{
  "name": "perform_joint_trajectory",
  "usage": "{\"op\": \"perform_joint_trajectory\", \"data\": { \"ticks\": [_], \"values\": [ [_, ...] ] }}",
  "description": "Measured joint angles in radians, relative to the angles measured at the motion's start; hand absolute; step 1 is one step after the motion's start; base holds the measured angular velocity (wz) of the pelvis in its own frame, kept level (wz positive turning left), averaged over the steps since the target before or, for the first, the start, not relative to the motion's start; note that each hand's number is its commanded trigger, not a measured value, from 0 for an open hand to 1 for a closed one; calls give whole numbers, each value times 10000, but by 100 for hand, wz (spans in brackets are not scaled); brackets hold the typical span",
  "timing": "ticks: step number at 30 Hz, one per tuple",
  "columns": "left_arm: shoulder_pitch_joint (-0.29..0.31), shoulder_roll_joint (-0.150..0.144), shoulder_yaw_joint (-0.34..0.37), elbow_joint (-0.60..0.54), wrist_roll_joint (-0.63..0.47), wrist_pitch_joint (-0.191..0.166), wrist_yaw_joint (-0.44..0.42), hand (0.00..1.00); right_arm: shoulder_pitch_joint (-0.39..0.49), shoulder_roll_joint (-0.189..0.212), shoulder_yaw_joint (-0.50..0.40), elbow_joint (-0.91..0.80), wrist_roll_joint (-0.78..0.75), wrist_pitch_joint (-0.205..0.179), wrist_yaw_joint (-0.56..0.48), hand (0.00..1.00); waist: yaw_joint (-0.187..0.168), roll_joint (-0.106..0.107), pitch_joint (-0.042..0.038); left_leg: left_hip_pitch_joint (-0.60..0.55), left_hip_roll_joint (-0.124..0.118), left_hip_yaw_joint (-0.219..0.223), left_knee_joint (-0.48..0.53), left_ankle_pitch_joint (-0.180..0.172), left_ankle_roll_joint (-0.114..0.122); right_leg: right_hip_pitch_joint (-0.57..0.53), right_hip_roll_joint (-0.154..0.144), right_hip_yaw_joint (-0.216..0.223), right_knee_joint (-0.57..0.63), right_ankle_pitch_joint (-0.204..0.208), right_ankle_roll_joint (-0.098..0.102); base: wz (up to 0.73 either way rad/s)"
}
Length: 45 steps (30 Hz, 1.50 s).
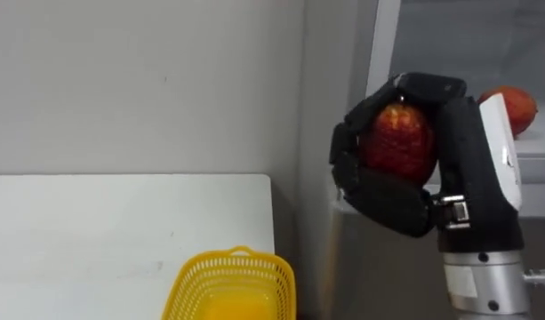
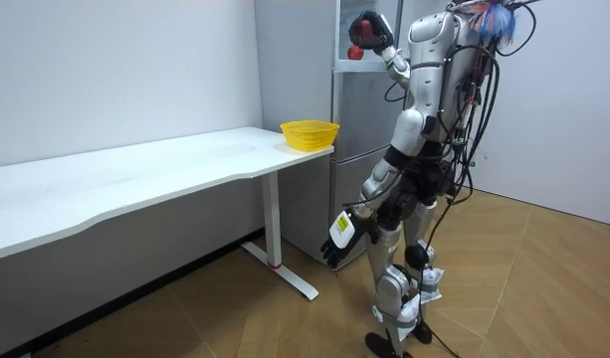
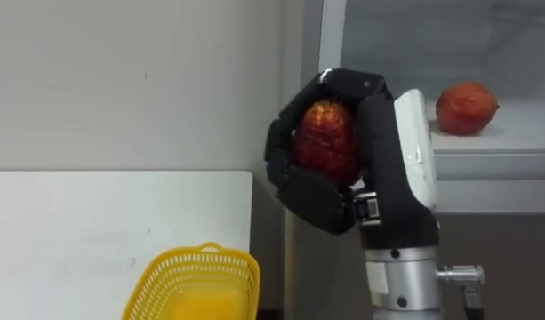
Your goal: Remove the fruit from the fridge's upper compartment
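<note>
My right hand is raised in front of the open upper fridge and is shut on a red, bumpy fruit, with fingers and thumb curled round it. In the right eye view the same fruit sits in that hand. A second red fruit lies on the white fridge shelf behind the hand, apart from it. In the room view I stand facing the fridge with the right hand held high. My left hand hangs by my thigh with relaxed fingers.
A yellow mesh basket stands on the near right corner of the white table, left of the fridge and below the held fruit. A grey wall is behind the table. Wooden floor lies around my feet.
</note>
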Motion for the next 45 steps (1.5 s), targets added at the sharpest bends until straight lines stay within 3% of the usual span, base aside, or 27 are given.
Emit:
{"op": "perform_joint_trajectory", "data": {
  "ticks": [2, 4, 6, 8, 14, 25, 28, 29, 33, 38, 45],
  "values": [
    [-11, 88, 9, 12, 12, -38, -23, 0, -35, 0, 99, -357, -388, -201, -58, 100, 44, -121, -55, 2, -3, -3, 4, 0, 0, 13, 0, -5, -6, 0, 0, 0],
    [-38, 169, -4, 11, 17, -42, -37, 0, -123, -4, 228, -412, -665, -426, -85, 100, 127, -225, -50, 17, -9, -9, 5, 0, 1, 32, 1, -5, -10, 0, 0, 0],
    [-193, 248, -73, 191, -18, -79, -38, 0, -146, -11, 524, -405, -764, -494, -47, 100, 236, -311, -19, 22, -18, -49, 21, 0, 3, 66, -3, -31, -25, 1, 0, 4],
    [-401, 316, -256, 396, -43, -88, -41, 0, -147, 3, 1113, -372, -855, -501, 73, 100, 332, -367, 61, -24, -40, -155, 55, 4, 13, 66, -41, -148, -13, 1, 1, 13],
    [-579, 369, -473, 392, -39, -87, -161, 0, -179, -113, 2170, 209, -1130, -559, 489, 100, 671, -425, 121, -177, -44, -328, 103, 5, 14, 5, -58, -316, -23, 1, 1, 9],
    [-668, 518, -427, 369, 199, -35, -609, 0, -489, -416, 2272, 2363, -1721, -345, 957, 100, 1090, -583, 170, -310, -108, -880, 124, 23, 24, 76, -112, -781, -47, -13, 24, 15],
    [-616, 639, -374, 424, 258, -32, -744, 0, -643, -469, 2222, 3308, -2058, -268, 963, 100, 1101, -723, 235, -315, -139, -1031, 181, 26, 25, 155, -132, -849, -51, -38, 67, 17],
    [-622, 656, -376, 550, 344, -22, -804, 0, -785, -529, 2222, 3712, -2125, -248, 970, 100, 1099, -758, 224, -337, -164, -1086, 179, 25, 28, 157, -169, -1054, -45, -59, 101, 14],
    [-516, 670, -456, 653, 376, 27, -897, 0, -949, -639, 2157, 4453, -2286, -214, 973, 100, 1171, -785, 215, -346, -199, -1172, 182, 25, 46, 185, -208, -1157, -29, -67, 114, 9],
    [-485, 639, -432, 603, 442, 15, -890, 0, -1087, -628, 2165, 5578, -2312, -240, 954, 100, 1634, -853, 219, -353, -201, -1195, 192, 28, 49, 178, -219, -1310, -28, -70, 119, 0],
    [-490, 645, -345, 561, 446, 40, -1090, 0, -1264, -604, 2197, 6374, -2396, -211, 960, 100, 1899, -899, 217, -386, -217, -1244, 202, 45, 63, 166, -235, -1358, -31, -72, 122, 2]
  ]
}}
